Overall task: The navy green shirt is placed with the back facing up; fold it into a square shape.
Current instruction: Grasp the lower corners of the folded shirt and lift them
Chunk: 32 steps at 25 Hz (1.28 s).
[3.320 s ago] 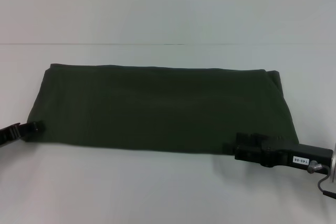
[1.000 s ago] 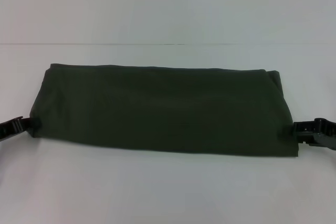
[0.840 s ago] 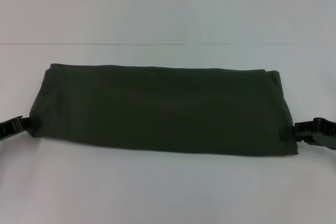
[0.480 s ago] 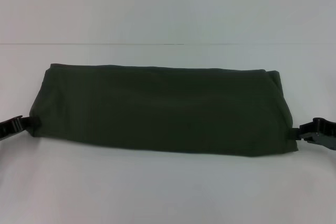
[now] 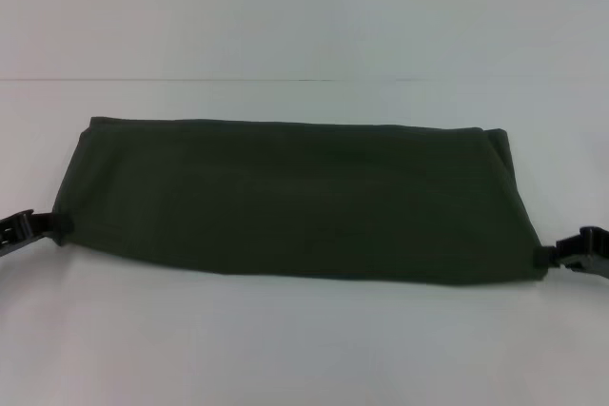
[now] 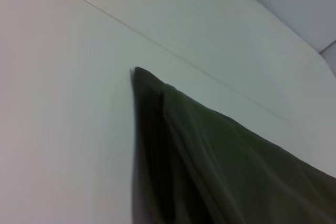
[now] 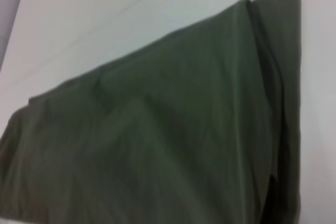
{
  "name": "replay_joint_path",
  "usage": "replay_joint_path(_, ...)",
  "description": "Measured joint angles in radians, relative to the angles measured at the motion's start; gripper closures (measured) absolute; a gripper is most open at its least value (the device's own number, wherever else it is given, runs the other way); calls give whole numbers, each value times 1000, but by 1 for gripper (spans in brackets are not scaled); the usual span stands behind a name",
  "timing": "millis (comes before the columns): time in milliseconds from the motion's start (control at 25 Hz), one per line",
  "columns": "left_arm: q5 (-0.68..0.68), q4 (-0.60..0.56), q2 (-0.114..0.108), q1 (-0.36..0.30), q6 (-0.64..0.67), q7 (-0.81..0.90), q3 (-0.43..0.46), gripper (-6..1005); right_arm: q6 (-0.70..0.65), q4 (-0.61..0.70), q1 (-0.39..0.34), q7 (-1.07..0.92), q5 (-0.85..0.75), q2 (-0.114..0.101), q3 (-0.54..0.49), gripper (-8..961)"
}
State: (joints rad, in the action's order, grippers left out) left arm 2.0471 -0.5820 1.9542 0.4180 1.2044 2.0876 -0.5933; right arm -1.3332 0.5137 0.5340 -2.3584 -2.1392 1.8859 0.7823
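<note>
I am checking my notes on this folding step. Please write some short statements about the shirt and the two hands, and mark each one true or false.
1. The navy green shirt lies as a long folded band on the white table. True.
2. The left hand is at the band's near left corner. True.
3. The right hand rests on the shirt's middle. False: it is at the near right corner.
4. Pale lettering shows on the shirt's top. False: the visible cloth is plain.

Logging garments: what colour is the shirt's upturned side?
Plain dark olive green shirt, no print showing; clearest in the head view.
</note>
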Motion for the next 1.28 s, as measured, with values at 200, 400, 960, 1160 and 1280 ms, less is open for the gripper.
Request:
replay_joint_path(200, 86, -70, -14, -24, 165, 93, 41, 956, -82, 5, -7, 20, -54, -25, -4, 941)
replay_joint_path(400, 174, -102, -27, -48, 322, 138, 130, 957, -157, 9, -16, 49, -100, -36, -6, 942)
replay_joint_path(960, 425, -161, -47, -105, 752, 118, 246, 951, -380, 43, -14, 129, -262, -46, 0, 942)
replay_joint_path(1160, 436, -163, -42, -112, 766, 104, 247, 948, -377, 43, -11, 130, -264, -45, -2, 940)
replay_joint_path(1280, 437, -156, -42, -109, 728, 103, 244, 946, -370, 62, -16, 131, -262, -40, -25, 940)
